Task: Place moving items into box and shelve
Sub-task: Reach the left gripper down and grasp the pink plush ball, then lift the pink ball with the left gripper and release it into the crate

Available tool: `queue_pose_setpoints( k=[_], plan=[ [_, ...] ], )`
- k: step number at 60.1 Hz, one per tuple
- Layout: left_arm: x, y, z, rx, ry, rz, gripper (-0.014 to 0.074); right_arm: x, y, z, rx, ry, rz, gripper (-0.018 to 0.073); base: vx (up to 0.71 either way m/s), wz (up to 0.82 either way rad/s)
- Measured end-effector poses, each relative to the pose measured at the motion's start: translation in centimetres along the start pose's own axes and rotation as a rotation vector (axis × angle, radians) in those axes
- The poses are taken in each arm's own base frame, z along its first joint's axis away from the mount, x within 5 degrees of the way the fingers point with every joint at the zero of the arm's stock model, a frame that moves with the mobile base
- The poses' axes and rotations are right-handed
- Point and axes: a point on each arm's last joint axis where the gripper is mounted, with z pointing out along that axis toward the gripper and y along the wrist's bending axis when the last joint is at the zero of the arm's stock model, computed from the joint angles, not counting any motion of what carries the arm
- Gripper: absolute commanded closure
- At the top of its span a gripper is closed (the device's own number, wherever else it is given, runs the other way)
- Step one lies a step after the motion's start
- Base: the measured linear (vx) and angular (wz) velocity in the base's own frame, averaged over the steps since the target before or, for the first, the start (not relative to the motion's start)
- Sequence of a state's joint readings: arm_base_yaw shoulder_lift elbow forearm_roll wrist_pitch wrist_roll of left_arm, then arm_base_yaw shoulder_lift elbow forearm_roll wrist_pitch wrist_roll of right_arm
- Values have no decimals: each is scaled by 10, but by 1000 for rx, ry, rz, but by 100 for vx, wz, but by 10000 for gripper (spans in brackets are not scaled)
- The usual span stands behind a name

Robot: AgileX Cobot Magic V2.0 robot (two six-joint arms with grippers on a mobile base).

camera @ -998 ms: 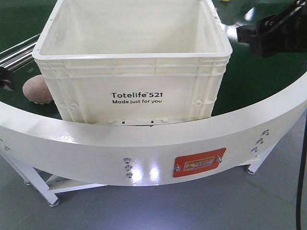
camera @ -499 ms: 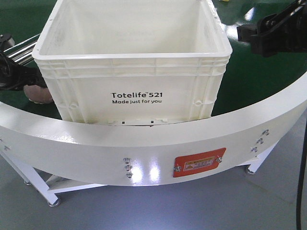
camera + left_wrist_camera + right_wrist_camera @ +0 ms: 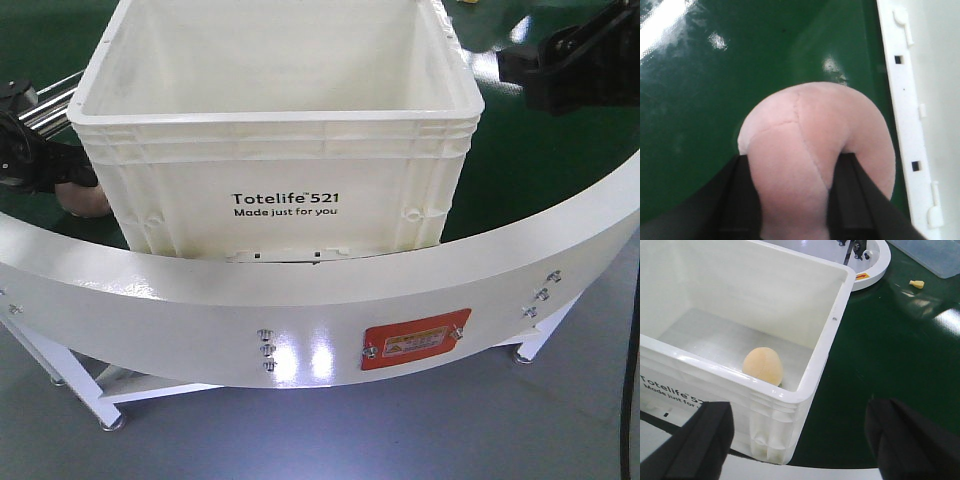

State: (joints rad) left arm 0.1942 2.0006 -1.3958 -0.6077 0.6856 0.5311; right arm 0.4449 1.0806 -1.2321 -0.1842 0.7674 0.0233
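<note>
Since a second ago the left pincer (image 3: 795, 165) has closed on the pinkish-beige fruit (image 3: 810, 125), which then lay bare. One green tabletop (image 3: 540, 170) carries one white crate (image 3: 290, 150) printed "Totelife 521". Of two pincers, the left pinches its fruit low beside the crate's left wall, while the right pincer (image 3: 797, 410) hangs spread and empty near a crate corner. Of two fruits, the yellow-orange fruit (image 3: 763, 366) lies inside the crate.

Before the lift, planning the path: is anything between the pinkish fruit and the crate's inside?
Only the crate's own side wall; the pinkish fruit, in the left gripper, sits beside it below the rim.
</note>
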Motion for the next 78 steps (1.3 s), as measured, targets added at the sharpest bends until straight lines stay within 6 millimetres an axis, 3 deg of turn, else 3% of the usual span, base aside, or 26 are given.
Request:
queue_pose_setpoints(
  k=[7,14,22,33,42,51,60,70,78],
  plan=[
    [-2,-3,-8,-3,-8,20,314,0,0,0,1,0,-1,-24,0,0],
    [-8,-9,-30,-32,-45,89,314,0,0,0,3,0,-3,-24,0,0],
    [-30,-27,-82,-54,-183,164,314,0,0,0,3,0,-3,-24,0,0],
    [-55,-71,-173,-31,-410,266,314,0,0,0,3,-1,-3,-24,0,0],
    [-52,-115,-212,68,-520,348,314,0,0,0,3,-4,-3,-24,0,0],
    [-43,-158,-209,220,-510,461,288,0,0,0,4,-4,-8,-24,0,0],
    [-36,-189,-183,308,-434,541,137,0,-1,0,8,-4,-41,-24,0,0],
    [-33,-202,-158,335,-384,560,-74,0,-1,0,10,-3,-51,-24,0,0],
    [-33,-205,-155,339,-380,565,-120,0,-1,2,14,9,-45,-24,0,0]
  ],
)
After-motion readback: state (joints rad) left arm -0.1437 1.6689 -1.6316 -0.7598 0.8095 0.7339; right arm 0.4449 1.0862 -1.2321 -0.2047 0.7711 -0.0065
